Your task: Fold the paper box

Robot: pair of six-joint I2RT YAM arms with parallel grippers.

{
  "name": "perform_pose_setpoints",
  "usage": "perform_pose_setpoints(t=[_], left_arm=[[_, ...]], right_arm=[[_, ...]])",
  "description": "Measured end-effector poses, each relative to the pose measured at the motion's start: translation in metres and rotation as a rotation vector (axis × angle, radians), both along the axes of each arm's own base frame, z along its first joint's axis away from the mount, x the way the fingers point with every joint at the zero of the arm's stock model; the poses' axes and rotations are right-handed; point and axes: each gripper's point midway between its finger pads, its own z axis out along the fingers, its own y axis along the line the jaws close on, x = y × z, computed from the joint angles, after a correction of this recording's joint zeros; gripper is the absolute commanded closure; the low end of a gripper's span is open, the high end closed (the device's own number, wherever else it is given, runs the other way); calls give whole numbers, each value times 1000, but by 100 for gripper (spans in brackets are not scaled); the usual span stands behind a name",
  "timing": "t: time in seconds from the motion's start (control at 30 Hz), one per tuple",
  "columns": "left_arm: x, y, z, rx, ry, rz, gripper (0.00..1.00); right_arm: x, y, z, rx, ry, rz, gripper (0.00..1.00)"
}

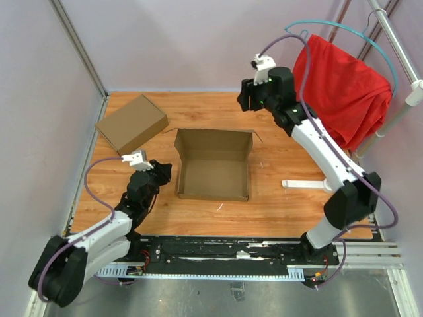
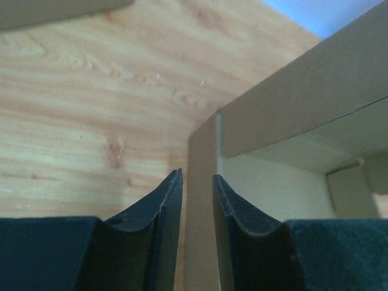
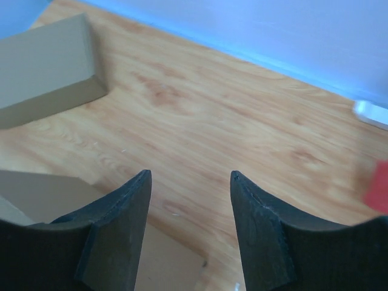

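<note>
The left tool is just outside the left wall of the paper box, nearly closed. It pinches nothing. Grip the wall softly and hold it straight up. The right tool is open and empty.

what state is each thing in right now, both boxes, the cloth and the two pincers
paper box: open on top, walls standing, empty
second box: closed, lying at the far left of the table
red cloth: draped on a hanger, off the table
left pincer: jaws just outside the paper box's left wall, empty
right pincer: open, empty, raised above the table
</note>
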Motion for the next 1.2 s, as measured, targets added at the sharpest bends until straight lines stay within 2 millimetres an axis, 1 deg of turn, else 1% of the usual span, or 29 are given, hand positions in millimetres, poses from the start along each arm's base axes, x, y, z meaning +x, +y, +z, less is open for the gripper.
perform_pose_setpoints(t=[0.07, 0.13, 0.2, 0.27, 0.33, 0.4, 0.5, 0.57, 0.67, 0.73, 0.93, 1.2], left_arm=[[3, -5, -18, 28, 61, -21, 68], [6, -10, -25, 38, 80, -38, 68], [10, -14, -21, 34, 66, -54, 68], [14, -18, -14, 24, 38, -68, 68], [17, -23, -5, 11, 9, -85, 68], [20, -28, 1, 2, -11, -103, 68], [23, -35, 1, -4, -15, -130, 68], [23, -38, -3, -3, -4, -147, 68], [22, -44, -13, -5, 24, -176, 69], [21, -46, -15, -13, 30, -189, 69], [18, -50, -12, -32, 22, -208, 69], [13, -58, -12, -48, 26, -256, 70]], right_arm=[[5, 27, -16, -2, 40, 95, 44], [3, 51, -37, -20, 91, 181, 44], [-7, 72, -58, -46, 138, 257, 44], [-23, 90, -74, -74, 184, 323, 44], [-37, 102, -80, -91, 200, 371, 44], [-50, 112, -81, -95, 200, 406, 44], [-65, 113, -83, -99, 204, 426, 44], [-76, 110, -84, -104, 208, 431, 44], [-85, 106, -86, -109, 206, 429, 44], [-92, 105, -89, -114, 211, 432, 44], [-101, 108, -100, -126, 234, 448, 44], [-108, 116, -107, -126, 253, 464, 44]])
